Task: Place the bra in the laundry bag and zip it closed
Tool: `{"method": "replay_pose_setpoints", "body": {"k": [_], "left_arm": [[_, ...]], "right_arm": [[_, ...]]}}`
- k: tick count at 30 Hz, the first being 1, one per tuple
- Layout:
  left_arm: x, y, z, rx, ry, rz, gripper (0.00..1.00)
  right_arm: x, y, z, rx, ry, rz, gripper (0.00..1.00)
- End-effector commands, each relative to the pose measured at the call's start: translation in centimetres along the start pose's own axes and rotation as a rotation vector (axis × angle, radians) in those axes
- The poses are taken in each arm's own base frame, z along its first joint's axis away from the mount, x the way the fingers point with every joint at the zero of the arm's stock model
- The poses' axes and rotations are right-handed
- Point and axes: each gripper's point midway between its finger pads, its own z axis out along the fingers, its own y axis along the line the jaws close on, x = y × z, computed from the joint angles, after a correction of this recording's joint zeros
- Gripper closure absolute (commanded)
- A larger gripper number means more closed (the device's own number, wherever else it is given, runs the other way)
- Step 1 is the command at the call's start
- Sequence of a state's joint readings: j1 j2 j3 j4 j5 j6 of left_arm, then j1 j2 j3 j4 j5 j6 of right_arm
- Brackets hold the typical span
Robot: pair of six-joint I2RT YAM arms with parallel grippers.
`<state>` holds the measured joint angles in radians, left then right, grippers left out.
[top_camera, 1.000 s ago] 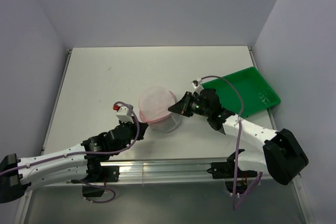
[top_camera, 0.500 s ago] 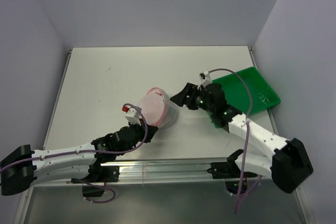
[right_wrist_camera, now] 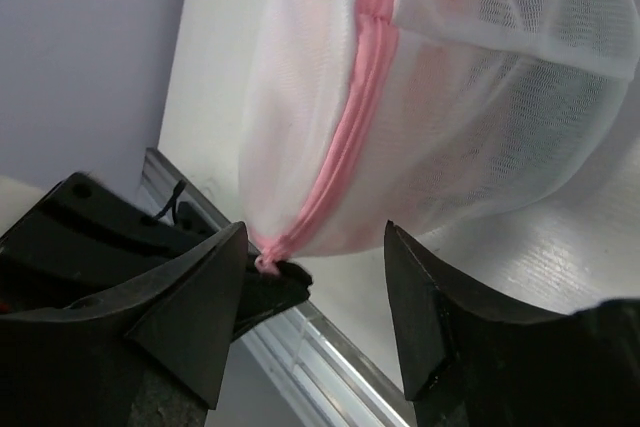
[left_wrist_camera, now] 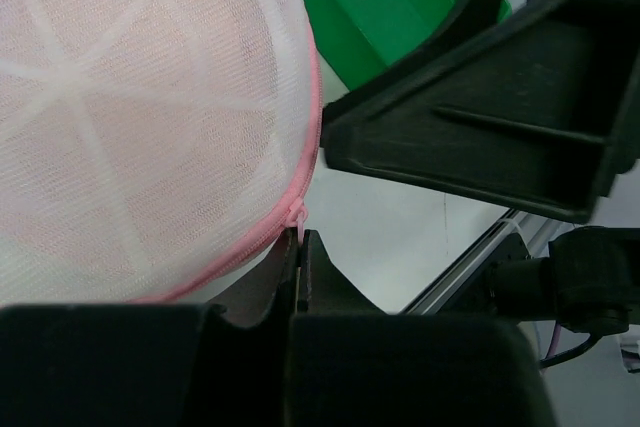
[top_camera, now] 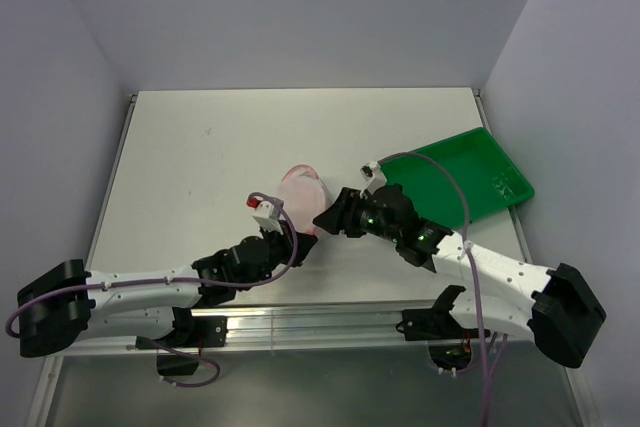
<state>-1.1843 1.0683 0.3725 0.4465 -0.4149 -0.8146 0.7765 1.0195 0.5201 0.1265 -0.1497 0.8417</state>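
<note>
The laundry bag (top_camera: 303,190), a round white mesh pouch with a pink zipper rim (right_wrist_camera: 368,97), stands tipped on its side at the table's middle. Pale pink fabric, the bra (left_wrist_camera: 190,117), shows through the mesh. My left gripper (left_wrist_camera: 300,239) is shut on the pink zipper pull (left_wrist_camera: 296,217) at the bag's near edge (top_camera: 298,235). My right gripper (right_wrist_camera: 315,282) is open just right of the bag (top_camera: 326,219). Its fingers (right_wrist_camera: 200,297) stand either side of the bag's low end and of the left fingertips, with nothing clamped.
A green plastic tray (top_camera: 470,172) lies at the right, behind the right arm. The table's metal front rail (top_camera: 320,322) runs close below both grippers. The two grippers are very near each other.
The right gripper let go of the bag, opened and moved back in beside it. The left gripper pulled the zipper pull rightward, and the already tilted bag shifted and turned a little.
</note>
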Motion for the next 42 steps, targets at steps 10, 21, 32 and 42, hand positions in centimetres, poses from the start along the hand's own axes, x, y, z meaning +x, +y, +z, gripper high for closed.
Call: {"method": "replay_pose_setpoints", "body": {"k": [10,21,32,42], "left_arm": [[-1.6,-2.9,0.1,0.081,-0.032,0.014,1.00],[-1.7,3.8,-3.5,-0.143,-0.045,0.071,1.00],[-3.7,3.7,-5.6,-0.119,-0.113,0.004,1.00],[-4.5,-1.3,-2.4,0.013,-0.119,0.003,1.00]], "right_arm": [[-3.6,1.9,2.2,-0.011,-0.095,0.001,0.97],[-8.8,-2.6,1.8,0.043,-0.155,0.016,1.00],[-12.9,-1.7,5.9,0.015,-0.073,-0.028,1.00],[-8.4,-1.4,1.4,0.050,-0.141,-0.032,0.29]]}}
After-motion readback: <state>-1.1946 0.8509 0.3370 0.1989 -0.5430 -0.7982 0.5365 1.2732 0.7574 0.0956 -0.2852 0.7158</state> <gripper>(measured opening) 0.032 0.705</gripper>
